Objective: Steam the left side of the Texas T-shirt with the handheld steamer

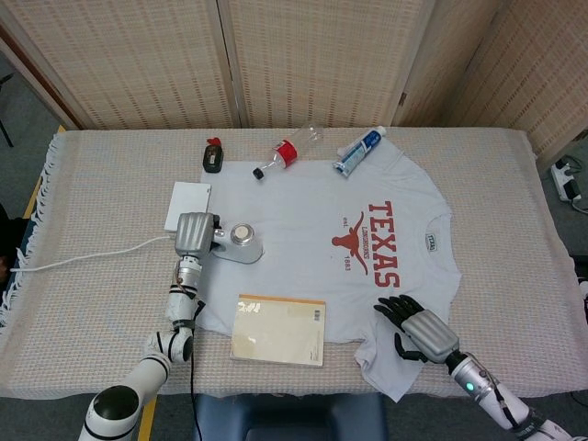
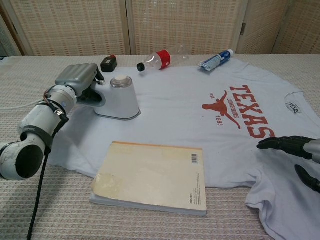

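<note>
The grey Texas T-shirt [image 1: 322, 220] [image 2: 200, 125] lies flat on the table, its red print toward the right. My left hand [image 1: 193, 234] [image 2: 77, 80] grips the handle of the white handheld steamer [image 1: 241, 244] [image 2: 119, 97], which stands flat on the shirt's left part near its left edge. My right hand [image 1: 418, 326] [image 2: 295, 150] rests with fingers spread on the shirt's lower right sleeve area, holding nothing.
A tan book [image 1: 278, 331] [image 2: 152, 177] lies on the shirt's front edge. A plastic bottle [image 1: 287, 152] [image 2: 160, 59], a blue tube [image 1: 358, 152] [image 2: 216, 59] and a black object [image 1: 214, 154] [image 2: 108, 63] sit at the back. A white pad [image 1: 187, 206] lies left; the steamer's cord [image 1: 92, 262] trails left.
</note>
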